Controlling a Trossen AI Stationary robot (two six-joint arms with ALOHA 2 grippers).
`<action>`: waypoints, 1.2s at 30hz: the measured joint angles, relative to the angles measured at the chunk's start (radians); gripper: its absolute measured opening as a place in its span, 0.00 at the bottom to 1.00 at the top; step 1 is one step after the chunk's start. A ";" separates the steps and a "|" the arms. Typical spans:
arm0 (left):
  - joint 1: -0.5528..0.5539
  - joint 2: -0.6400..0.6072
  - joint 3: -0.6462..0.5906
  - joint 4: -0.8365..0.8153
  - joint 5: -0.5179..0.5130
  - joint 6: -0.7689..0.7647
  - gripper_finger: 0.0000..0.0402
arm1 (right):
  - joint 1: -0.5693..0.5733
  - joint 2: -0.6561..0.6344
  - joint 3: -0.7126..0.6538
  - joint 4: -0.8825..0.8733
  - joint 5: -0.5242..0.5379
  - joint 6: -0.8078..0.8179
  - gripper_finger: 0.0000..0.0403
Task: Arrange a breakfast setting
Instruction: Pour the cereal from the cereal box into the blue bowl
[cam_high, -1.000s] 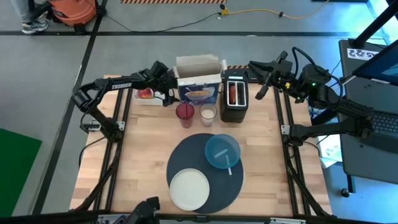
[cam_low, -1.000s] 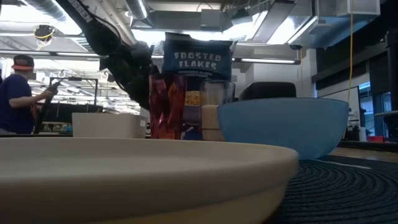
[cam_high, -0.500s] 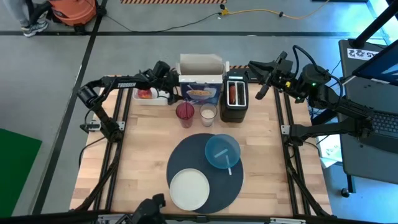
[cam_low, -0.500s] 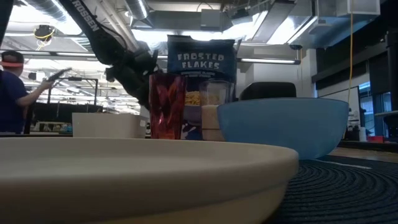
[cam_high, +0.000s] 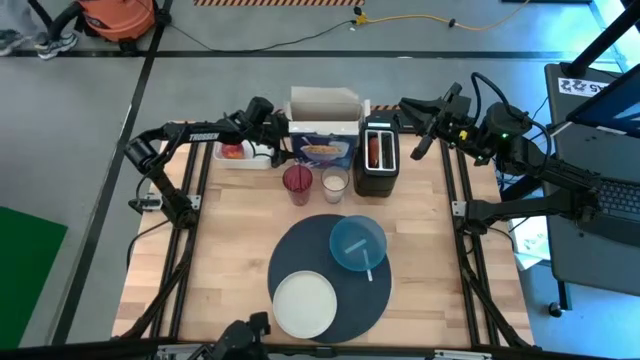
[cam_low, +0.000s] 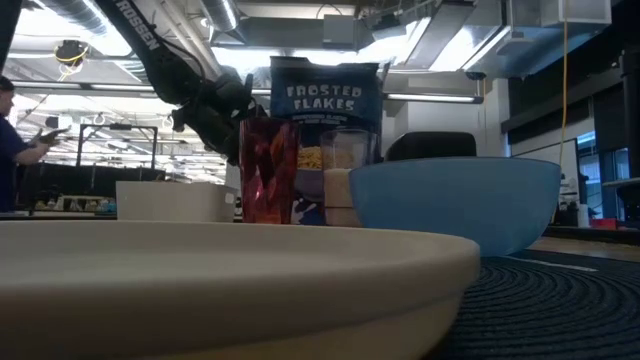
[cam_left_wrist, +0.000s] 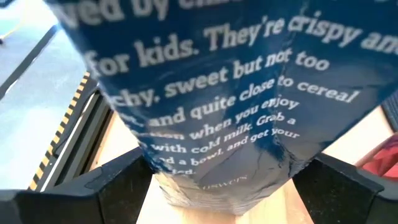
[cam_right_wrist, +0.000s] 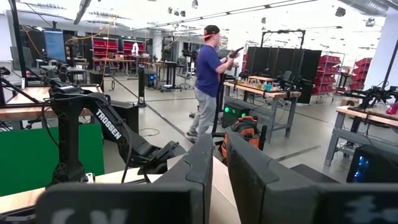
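Cereal box (cam_high: 323, 137) fills left jaws (cam_high: 276, 147) at table's far edge.

Big open workshop behind the table: grey concrete floor (cam_high: 90, 120) with dark tape lines, a green mat (cam_high: 25, 260) on the left, workbenches (cam_right_wrist: 261, 87) and red parts bins (cam_right_wrist: 102, 46) far back, bright ceiling strip lights (cam_low: 110, 85), one person (cam_right_wrist: 208, 81) standing around

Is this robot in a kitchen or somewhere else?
Not a kitchen; it looks like a robot workshop or lab. Workbenches and red parts bins fill the room, a person stands among them, and cables run across the concrete floor.
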 joint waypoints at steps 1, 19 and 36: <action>-0.001 0.000 0.000 0.000 0.003 0.000 0.84 | 0.000 0.000 0.000 0.000 0.006 0.000 0.13; -0.007 0.000 0.000 0.000 0.000 -0.012 0.44 | 0.000 0.000 0.000 0.000 0.015 0.000 0.13; 0.001 -0.030 0.000 -0.017 -0.012 -0.095 0.31 | 0.000 0.000 0.000 -0.003 0.015 -0.021 0.13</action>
